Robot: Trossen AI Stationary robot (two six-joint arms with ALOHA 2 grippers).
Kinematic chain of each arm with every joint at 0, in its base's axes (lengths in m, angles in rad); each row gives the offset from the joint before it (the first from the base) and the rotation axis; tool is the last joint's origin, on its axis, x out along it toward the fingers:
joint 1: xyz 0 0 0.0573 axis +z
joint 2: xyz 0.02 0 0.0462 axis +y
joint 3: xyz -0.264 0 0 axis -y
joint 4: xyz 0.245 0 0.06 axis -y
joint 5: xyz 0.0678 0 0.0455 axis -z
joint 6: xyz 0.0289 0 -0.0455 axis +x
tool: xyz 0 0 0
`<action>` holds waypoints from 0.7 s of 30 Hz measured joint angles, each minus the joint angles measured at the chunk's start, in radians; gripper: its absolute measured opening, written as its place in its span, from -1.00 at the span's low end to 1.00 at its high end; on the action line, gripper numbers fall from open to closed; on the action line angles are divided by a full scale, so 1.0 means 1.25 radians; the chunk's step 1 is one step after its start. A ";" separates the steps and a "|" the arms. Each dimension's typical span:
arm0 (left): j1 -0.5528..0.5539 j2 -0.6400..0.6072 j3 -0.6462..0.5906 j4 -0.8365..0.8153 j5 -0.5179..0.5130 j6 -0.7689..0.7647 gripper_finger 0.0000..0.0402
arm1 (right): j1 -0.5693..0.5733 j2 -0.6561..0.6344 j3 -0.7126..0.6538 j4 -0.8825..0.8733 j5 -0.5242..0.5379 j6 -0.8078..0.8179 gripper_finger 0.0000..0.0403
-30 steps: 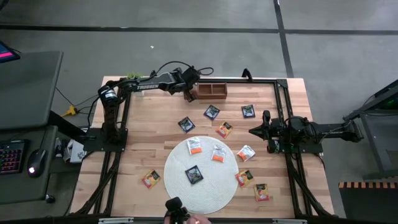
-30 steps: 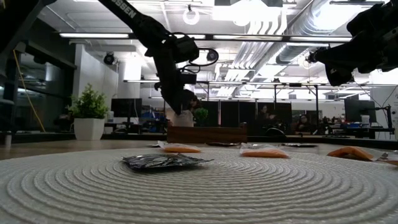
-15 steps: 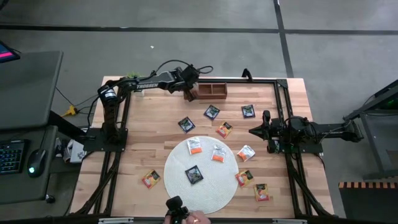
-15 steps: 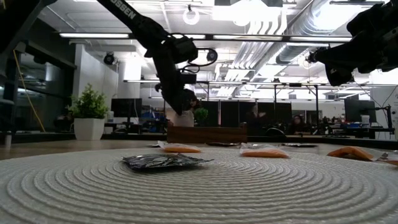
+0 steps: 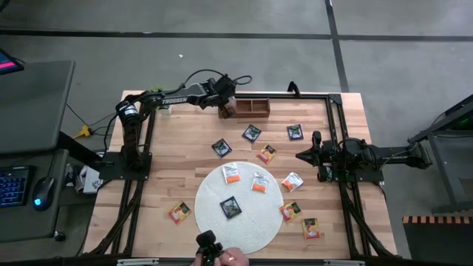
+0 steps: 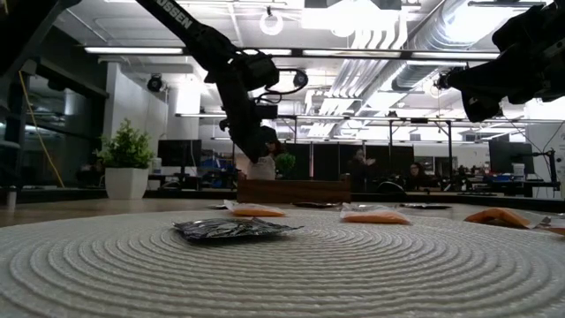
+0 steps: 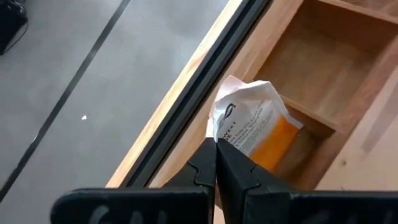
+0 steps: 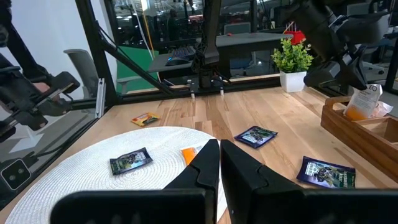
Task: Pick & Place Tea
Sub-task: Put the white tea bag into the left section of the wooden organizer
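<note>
My left gripper [image 5: 225, 108] is at the left end of the brown wooden tray [image 5: 255, 108], shut on a white-and-orange tea sachet [image 7: 255, 124]. The sachet is over the tray's left end compartment [image 7: 323, 68] and also shows in the right wrist view [image 8: 360, 102]. My right gripper [image 5: 301, 156] waits shut and empty above the table's right side. Other sachets lie flat: black ones [image 5: 222, 147] [image 5: 251, 133] [image 5: 295, 132], a red-orange one [image 5: 266, 154], and several on and around the round white mat [image 5: 238, 222]. My left gripper pinches the sachet's white upper edge [image 7: 221, 138] between its two fingertips, coming from above and pointing down. The sachet hangs below the fingers, its orange lower part [image 8: 353, 113] down at the tray's left end wall. I cannot tell whether it touches the tray.
A person's hand with a dark object [image 5: 214, 255] shows at the table's near edge. Black frame rails [image 5: 332, 133] run along the table's sides. Red-orange sachets lie near the front: [image 5: 179, 213], [image 5: 290, 211], [image 5: 311, 227].
My left gripper has gone a little toward the table's far edge with the sachet, staying shut on it at the tray's left end.
</note>
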 joint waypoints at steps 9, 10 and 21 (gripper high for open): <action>-0.001 0.000 0.000 -0.012 0.006 0.003 -1.00 | 0.000 0.000 0.000 0.000 0.000 0.000 -0.94; -0.001 0.000 0.000 -0.013 0.016 0.004 -1.00 | 0.000 0.000 0.000 0.000 0.000 0.000 -0.94; -0.001 0.000 0.000 -0.014 0.027 0.004 -0.58 | 0.000 0.000 0.000 0.000 0.000 0.000 -0.94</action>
